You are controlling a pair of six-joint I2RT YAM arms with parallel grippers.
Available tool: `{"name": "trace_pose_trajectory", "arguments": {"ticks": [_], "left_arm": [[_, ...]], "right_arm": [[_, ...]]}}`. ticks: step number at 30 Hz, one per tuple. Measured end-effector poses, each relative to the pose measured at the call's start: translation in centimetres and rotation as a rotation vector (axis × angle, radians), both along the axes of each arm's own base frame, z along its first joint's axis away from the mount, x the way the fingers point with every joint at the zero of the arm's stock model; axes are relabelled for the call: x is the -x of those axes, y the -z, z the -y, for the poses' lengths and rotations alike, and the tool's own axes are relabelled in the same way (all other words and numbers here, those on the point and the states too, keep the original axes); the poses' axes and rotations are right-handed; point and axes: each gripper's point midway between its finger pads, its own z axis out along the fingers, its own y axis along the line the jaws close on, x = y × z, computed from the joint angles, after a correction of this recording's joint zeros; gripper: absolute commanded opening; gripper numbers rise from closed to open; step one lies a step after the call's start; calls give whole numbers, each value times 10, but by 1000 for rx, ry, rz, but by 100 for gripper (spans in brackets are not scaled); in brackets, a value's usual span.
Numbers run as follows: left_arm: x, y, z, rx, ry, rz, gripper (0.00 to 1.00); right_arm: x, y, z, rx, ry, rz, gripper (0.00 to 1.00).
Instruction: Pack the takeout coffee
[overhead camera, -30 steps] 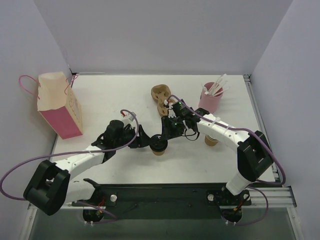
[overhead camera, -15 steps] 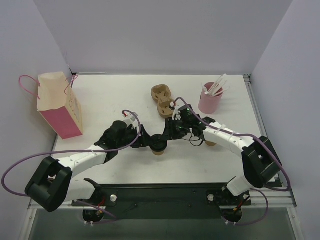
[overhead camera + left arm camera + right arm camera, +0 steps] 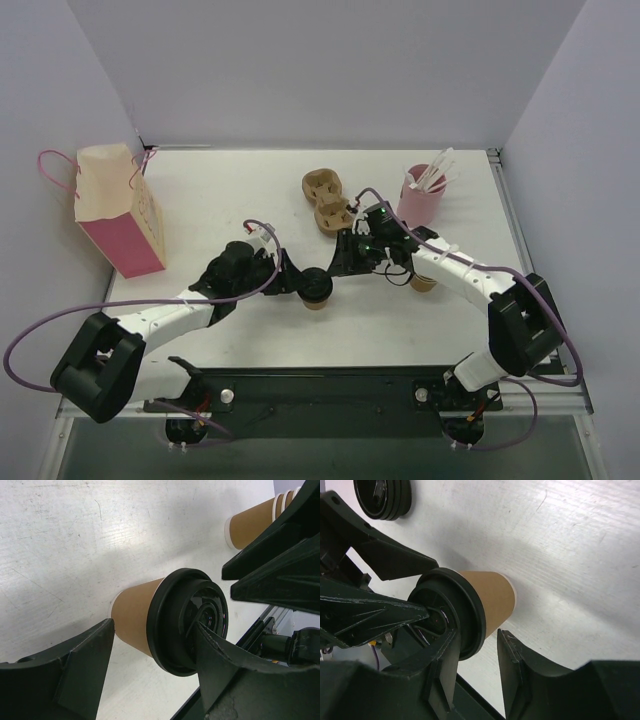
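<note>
Brown: one lidded cup [image 3: 318, 291], one cup stack [image 3: 424, 281], one tray [image 3: 326, 200].

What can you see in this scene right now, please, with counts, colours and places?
paper bag: one, pink and kraft, far left of table
pulp tray: one, brown, far centre
pink cup: one, pink, far right, holding white sticks
lidded cup: one, kraft with black lid, centre
stacked cups: one stack, kraft, right of lidded cup
spare lids: one stack, black, on table
table: one, white
left claw: one, black, closed on lidded cup
right claw: one, black, partly open at its lid
</note>
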Motion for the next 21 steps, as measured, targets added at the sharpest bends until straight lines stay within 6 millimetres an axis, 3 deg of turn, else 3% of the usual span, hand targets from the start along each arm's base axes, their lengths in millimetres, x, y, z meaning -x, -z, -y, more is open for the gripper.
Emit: {"name": "trace_pose_trajectory", "arguments": {"ticks": [8,21], "left_arm": [[0,0,0,-1,1,3,72],[0,0,1,2,6,10,72]], "right_arm": [[-12,-6,21,26,63,-2,28],[-10,3,9,46,27,-36,26]]}}
